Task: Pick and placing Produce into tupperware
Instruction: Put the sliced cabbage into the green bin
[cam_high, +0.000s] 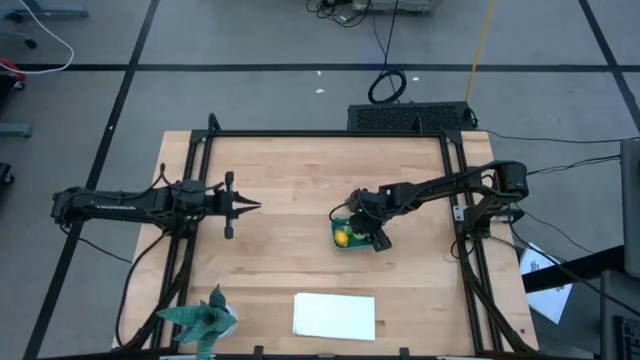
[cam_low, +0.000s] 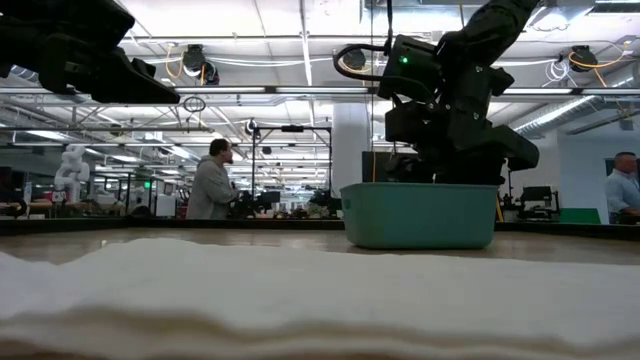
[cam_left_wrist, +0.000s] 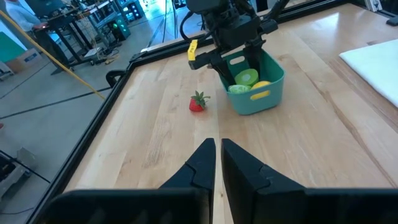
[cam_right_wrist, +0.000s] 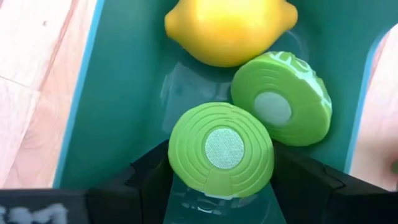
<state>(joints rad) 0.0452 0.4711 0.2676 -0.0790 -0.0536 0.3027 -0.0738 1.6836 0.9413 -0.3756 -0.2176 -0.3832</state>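
- Tupperware (cam_high: 345, 234), a small teal tub, sits on the wooden table (cam_high: 290, 180) a little right of its middle; in the low view the tub (cam_low: 418, 214) stands upright and flat on the tabletop.
- Right gripper (cam_right_wrist: 221, 163) is lowered into the tub from above, its two dark fingers (cam_right_wrist: 149, 177) set on either side of a green ridged half-round piece (cam_right_wrist: 221, 148) with a pale disc in its centre. The fingers do not yet press against the piece's sides; the pincer is part open around it.
- A second green half (cam_right_wrist: 283, 99) leans just beside the first, touching it, and a yellow lemon (cam_right_wrist: 230, 28) lies against the tub wall beyond both.
- From the left wrist view the green pieces (cam_left_wrist: 245, 78) and the lemon (cam_left_wrist: 261, 85) show inside the tub (cam_left_wrist: 261, 99), with the right arm over them.
- A small red strawberry (cam_left_wrist: 197, 102) with green leaves lies on the bare wood outside the tub, close to its side.
- Left gripper (cam_high: 255, 207) hangs over the left half of the table, well apart from the tub; its fingers (cam_left_wrist: 202, 165) are nearly together, with a thin gap and nothing held.
- A white sheet (cam_high: 334, 315) lies at the near edge, and a green spiky paper figure (cam_high: 203, 318) at the near left corner.
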